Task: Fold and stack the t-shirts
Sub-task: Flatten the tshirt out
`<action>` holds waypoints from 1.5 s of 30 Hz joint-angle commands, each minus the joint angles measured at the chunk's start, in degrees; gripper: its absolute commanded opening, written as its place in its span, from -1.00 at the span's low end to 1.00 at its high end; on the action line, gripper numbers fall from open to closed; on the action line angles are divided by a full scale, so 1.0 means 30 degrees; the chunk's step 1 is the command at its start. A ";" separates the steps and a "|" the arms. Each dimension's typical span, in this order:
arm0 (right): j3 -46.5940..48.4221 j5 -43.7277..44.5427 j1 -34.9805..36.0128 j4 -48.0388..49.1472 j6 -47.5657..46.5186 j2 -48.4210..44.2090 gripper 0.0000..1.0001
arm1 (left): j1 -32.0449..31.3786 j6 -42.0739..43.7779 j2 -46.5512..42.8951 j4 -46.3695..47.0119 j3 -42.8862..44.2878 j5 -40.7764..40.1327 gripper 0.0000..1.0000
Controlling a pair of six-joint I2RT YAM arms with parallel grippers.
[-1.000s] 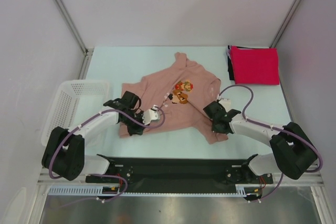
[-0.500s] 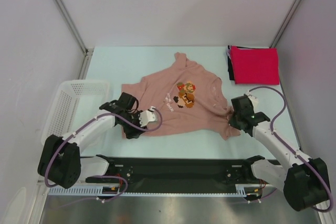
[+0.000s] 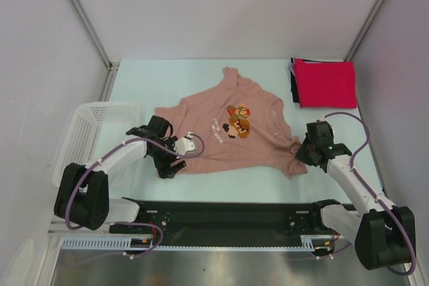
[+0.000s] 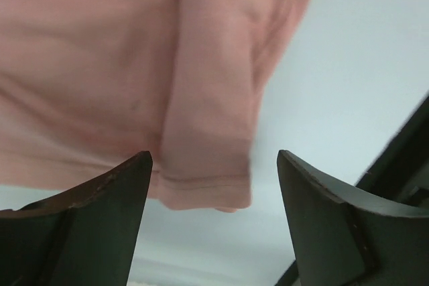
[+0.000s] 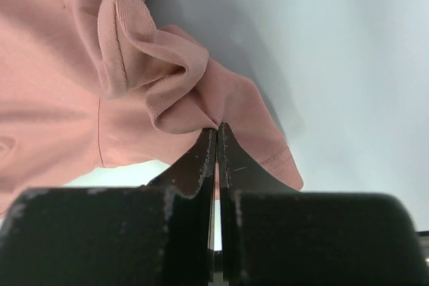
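Note:
The dusty-pink t-shirt (image 3: pixel 214 140) with its game-character print (image 3: pixel 236 118) lies spread, a bit rumpled, in the middle of the table. My left gripper (image 3: pixel 169 165) stands open at its lower-left corner. In the left wrist view the hem corner (image 4: pixel 204 182) lies loose on the table between the spread fingers of the left gripper (image 4: pixel 213 159). My right gripper (image 3: pixel 299 154) is at the shirt's lower-right edge. In the right wrist view the right gripper (image 5: pixel 217 128) is shut on a bunched fold of the pink t-shirt (image 5: pixel 167 108). A folded red t-shirt (image 3: pixel 326 83) lies on a black t-shirt (image 3: pixel 293 86) at the back right.
A white lattice basket (image 3: pixel 86 130) stands at the table's left edge, close to my left arm. The black rail (image 3: pixel 228 216) with the arm bases runs along the near edge. Bare table (image 3: pixel 167 82) shows behind the pink shirt, and grey walls enclose the table.
My left gripper has opened and let go of the shirt's lower-left corner, shifting left. My right gripper, shut on the cloth, has pulled the shirt's right side rightward, spreading it flatter.

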 commanded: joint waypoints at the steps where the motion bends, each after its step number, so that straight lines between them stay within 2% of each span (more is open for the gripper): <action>1: 0.0393 -0.0600 -0.0316 0.0239 -0.0603 -0.0201 -1.00 | -0.0306 0.1355 -0.0081 -0.2186 0.0263 0.2190 0.61; 5: 0.0452 -0.0688 -0.0521 0.0298 -0.0779 -0.0084 -1.00 | -0.0512 0.1269 -0.1809 -0.0699 -0.1172 0.0000 0.47; 9: 0.0511 -0.0980 -0.0697 0.0503 -0.0837 0.0063 -1.00 | -0.0542 0.0830 -0.1666 -0.0049 -0.1292 -0.1035 -0.15; 10: 0.0511 -0.1010 -0.0726 0.0503 -0.0867 0.0092 -1.00 | -0.0542 0.0858 -0.1607 0.0096 -0.1350 -0.1151 -0.21; 13: 0.0481 -0.0981 -0.0872 0.0474 -0.0896 0.0063 -1.00 | -0.0542 0.0887 -0.1373 0.0682 -0.2081 -0.1971 -0.15; 14: 0.0452 -0.1039 -0.0931 0.0416 -0.0925 0.0063 -1.00 | -0.0513 0.0946 -0.1343 0.0597 -0.2286 -0.1943 -0.07; 16: 0.0481 -0.1098 -0.0990 0.0386 -0.0925 -0.0112 -1.00 | -0.0541 0.0975 -0.1547 0.0160 -0.2318 -0.1506 -0.06; 19: 0.0569 -0.1069 -0.1165 0.0269 -0.0983 -0.0405 -1.00 | -0.0513 0.0917 -0.2393 -0.0339 -0.2084 -0.1240 -0.65; 20: 0.0714 -0.1214 -0.1195 0.0182 -0.0984 -0.0464 -1.00 | -0.0512 0.0656 -0.2630 -0.0516 -0.1648 -0.1211 -0.99; 25: 0.2118 -0.2969 -0.1342 0.0560 -0.1508 -0.0380 -1.00 | 0.0510 -0.0107 -0.3422 -0.1660 0.0988 -0.0537 -0.99; 28: 0.4839 -0.4114 -0.1516 0.1350 -0.1774 0.0791 -1.00 | 0.2296 -0.0839 -0.3249 -0.1019 0.3710 -0.0915 -0.99; 29: 0.5978 -0.4812 -0.1692 0.1846 -0.1775 0.1927 -1.00 | 0.3228 -0.1218 -0.2841 -0.0813 0.5574 -0.1063 -0.99; 32: 1.0927 -0.6744 -0.2628 0.3250 -0.1279 0.4473 -1.00 | 0.4871 -0.2474 -0.1614 0.0155 1.0413 -0.1678 -0.99; 33: 1.3986 -0.6955 -0.2805 0.3489 -0.1045 0.5183 -1.00 | 0.5255 -0.2888 -0.1230 0.0359 1.1819 -0.1708 -0.99; 34: 1.5466 -0.7306 -0.3039 0.3607 -0.0753 0.6611 -1.00 | 0.5868 -0.3617 -0.0472 0.0361 1.4646 -0.1709 -0.99; 35: 1.6786 -0.7570 -0.3041 0.3608 -0.0373 0.7206 -1.00 | 0.6048 -0.3914 -0.0464 0.0390 1.6009 -0.1767 -1.00; 36: 1.9584 -0.7950 -0.3679 0.3609 0.0008 0.7850 -1.00 | 0.6050 -0.4265 0.0116 0.0594 1.7212 -0.1883 -0.99; 37: 2.0598 -0.8389 -0.3859 0.3725 0.0418 0.8291 -1.00 | 0.6717 -0.4501 0.0325 0.0712 1.9167 -0.1797 -0.99; 41: 2.4645 -0.9213 -0.4446 0.4429 0.2000 0.9524 -1.00 | 0.7659 -0.4855 0.0825 0.1474 2.2024 -0.1972 -0.99; 45: 2.5181 -1.0003 -0.4564 0.4429 0.2327 0.8972 -1.00 | 0.7984 -0.4417 0.0300 0.1212 2.1828 -0.0603 -1.00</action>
